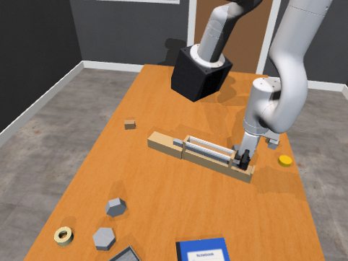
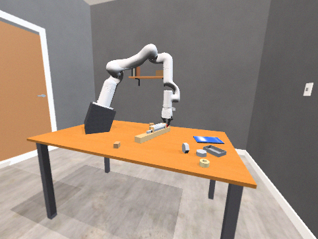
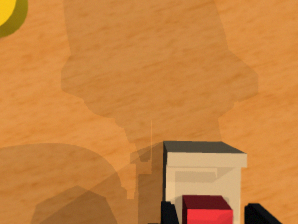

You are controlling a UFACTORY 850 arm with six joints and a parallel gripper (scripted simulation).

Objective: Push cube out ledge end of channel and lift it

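The wooden channel (image 1: 202, 151) lies at an angle across the middle of the table, with a grey rod (image 1: 177, 142) sticking out of its left end. The red cube (image 3: 206, 210) sits on the short ledge at the right end, just before the raised lip (image 3: 205, 156). My gripper (image 1: 245, 160) points straight down over that ledge. Its two black fingers straddle the cube in the wrist view (image 3: 212, 216), with small gaps on both sides. The gripper is open and not clamped. In the top view the fingers hide most of the cube.
A yellow disc (image 1: 285, 160) lies right of the ledge end, and a grey block behind the channel. A small tan cube (image 1: 129, 124) sits to the left. Two grey hexagons (image 1: 115, 207), a ring (image 1: 62, 234), a tray (image 1: 124, 255) and a blue notebook (image 1: 203, 249) lie at the near edge.
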